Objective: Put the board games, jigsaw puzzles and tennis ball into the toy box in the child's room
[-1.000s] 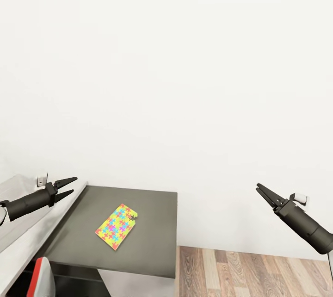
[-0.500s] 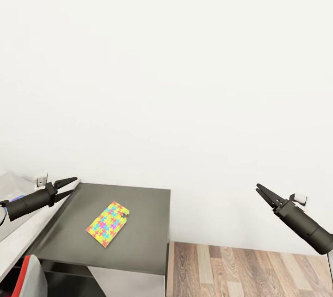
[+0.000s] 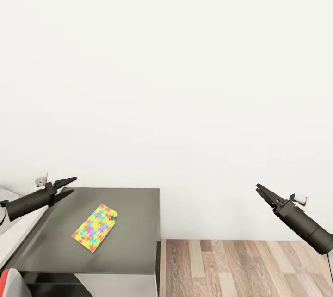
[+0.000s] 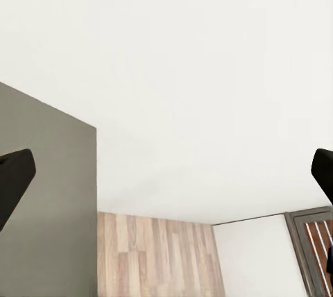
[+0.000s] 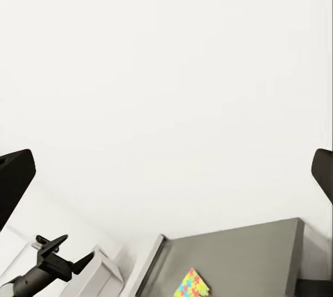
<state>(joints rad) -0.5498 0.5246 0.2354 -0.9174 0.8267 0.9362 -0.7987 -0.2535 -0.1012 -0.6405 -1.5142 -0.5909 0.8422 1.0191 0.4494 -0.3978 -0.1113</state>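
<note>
Flat bright multicoloured jigsaw puzzle (image 3: 94,227) lying on low dark grey counter (image 3: 129,241), dark left gripper (image 3: 66,185) released above counter's edge, dark right gripper (image 3: 262,191) released over wooden floor (image 3: 240,269), both empty

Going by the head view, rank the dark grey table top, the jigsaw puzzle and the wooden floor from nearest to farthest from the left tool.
1. The dark grey table top: its near corner lies right by the left tool, below it.
2. The jigsaw puzzle: lying flat on that top, further toward the robot's right and lower in the view.
3. The wooden floor: past the top's right edge, farthest.
</note>
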